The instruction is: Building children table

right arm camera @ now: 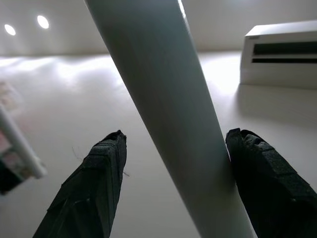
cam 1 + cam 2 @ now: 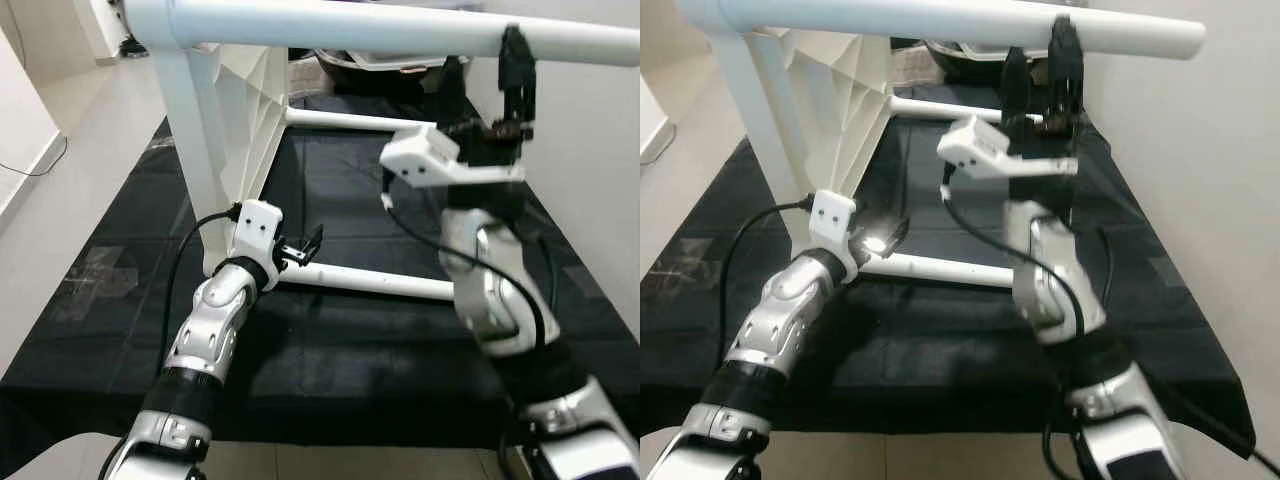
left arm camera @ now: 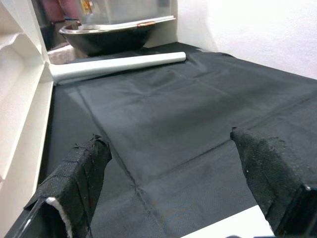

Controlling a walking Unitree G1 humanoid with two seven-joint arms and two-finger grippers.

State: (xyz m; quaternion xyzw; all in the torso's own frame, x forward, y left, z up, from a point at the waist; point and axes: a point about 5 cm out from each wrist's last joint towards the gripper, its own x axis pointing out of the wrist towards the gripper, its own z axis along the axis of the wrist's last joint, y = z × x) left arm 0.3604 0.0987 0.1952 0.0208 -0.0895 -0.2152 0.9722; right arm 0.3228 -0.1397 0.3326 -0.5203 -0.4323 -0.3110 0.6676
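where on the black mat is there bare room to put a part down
Free: the black mat between the lower white leg and the mat's near edge, and the stretch between that leg and the far leg. Crowded: by the white tabletop panel, where the left gripper sits, and under the top leg at the right gripper.

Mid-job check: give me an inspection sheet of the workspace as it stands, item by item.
Surface: black cloth spread on a table.
Job's things: white table top on its edge, top leg and lower leg sticking out, another leg behind.
Clutter: dark basin beyond the cloth.
Grippers: right gripper open around the top leg; left gripper open, by the lower leg.
Cables: black cables along both arms; one on the floor.
Surroundings: white wall, pale floor.
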